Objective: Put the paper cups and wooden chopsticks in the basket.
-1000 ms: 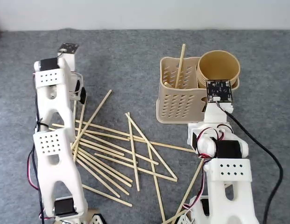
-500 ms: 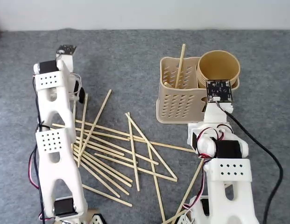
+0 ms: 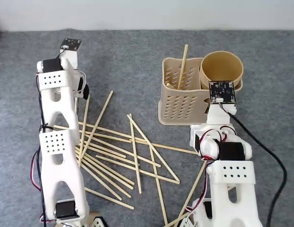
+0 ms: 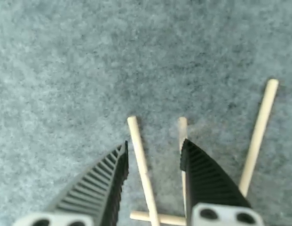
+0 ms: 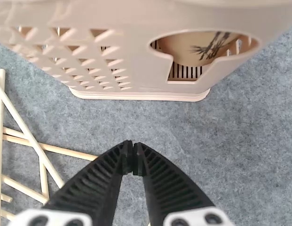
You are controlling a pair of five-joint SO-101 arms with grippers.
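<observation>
The left tool [image 4: 154, 146] is held low over the grey surface [image 3: 123, 61] at the far end of the loose chopsticks [image 3: 134, 151], with its jaws apart and nothing clamped. In the left wrist view, one stick end [image 4: 138, 150] is seen lying between the fingers, a second end [image 4: 182, 127] is seen just beside one fingertip, and a third stick [image 4: 258, 125] lies off to the outer side. A crossing stick [image 4: 155, 218] is seen under them near the tool's base.

The right tool [image 5: 132, 143] is held with its jaws together and empty, just in front of the basket [image 5: 113, 28], above bare surface.

The basket [image 3: 182, 106] stands on the far right part of the surface. The cups [image 3: 222, 71] are stacked in its right compartment, and one is seen through the wall opening [image 5: 202, 44] in the right wrist view. One chopstick [image 3: 183, 66] stands tilted in the left compartment, and the end of a second shows low down there. The other chopsticks are scattered flat and crossed on the surface between the two arms, with a few lying beside the right arm's base [image 3: 196, 187].
</observation>
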